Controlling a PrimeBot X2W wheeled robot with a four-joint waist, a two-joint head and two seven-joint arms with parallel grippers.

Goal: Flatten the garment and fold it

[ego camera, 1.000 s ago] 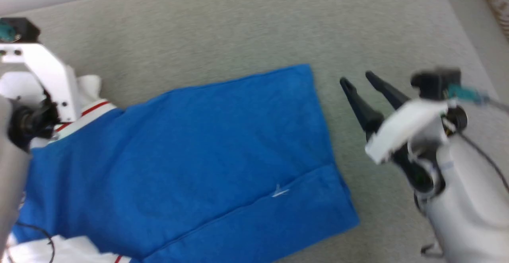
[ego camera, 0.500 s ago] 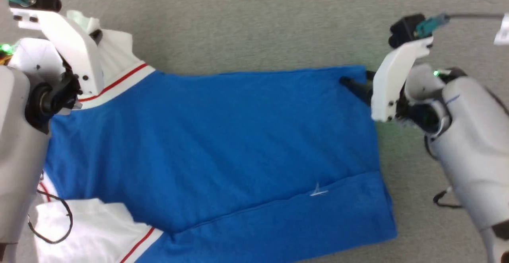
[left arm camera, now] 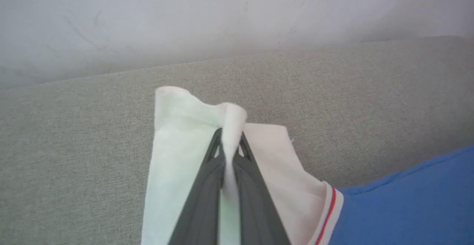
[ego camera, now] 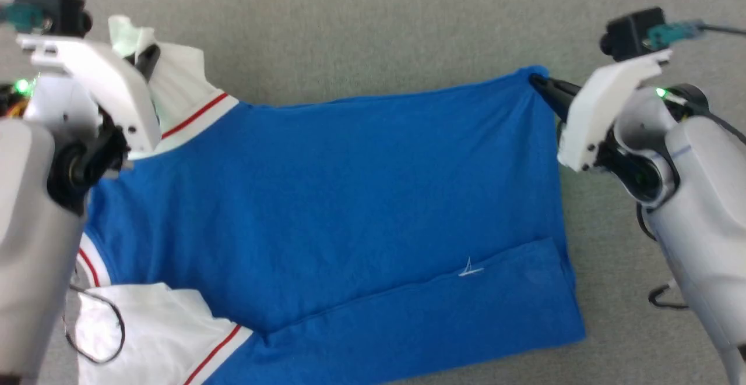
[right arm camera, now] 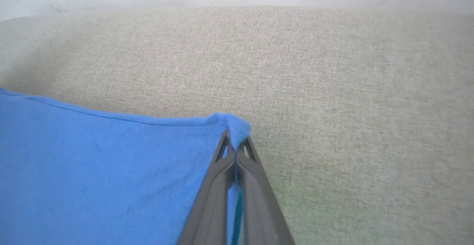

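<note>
At the far edge of the grey woven surface [ego camera: 373, 29], the left jaws are pressed shut on a bunched fold of white sleeve [left arm camera: 174, 145] of the garment [ego camera: 326, 198], the cloth pinched between the dark fingers [left arm camera: 205, 189]. The right jaws are closed just as tight, nipping the far hem corner [right arm camera: 233, 123] between their fingers [right arm camera: 259, 197]. Between the two grips the blue shirt lies spread across the surface, its far edge dipping slightly in the middle. Red-striped trim [ego camera: 198, 114] borders the gripped sleeve. A near strip is folded over, its crease running just beside the small white logo [ego camera: 469, 269]. A second white sleeve [ego camera: 151, 327] lies at the near left. A pale wall [left arm camera: 222, 22] rises behind.
</note>
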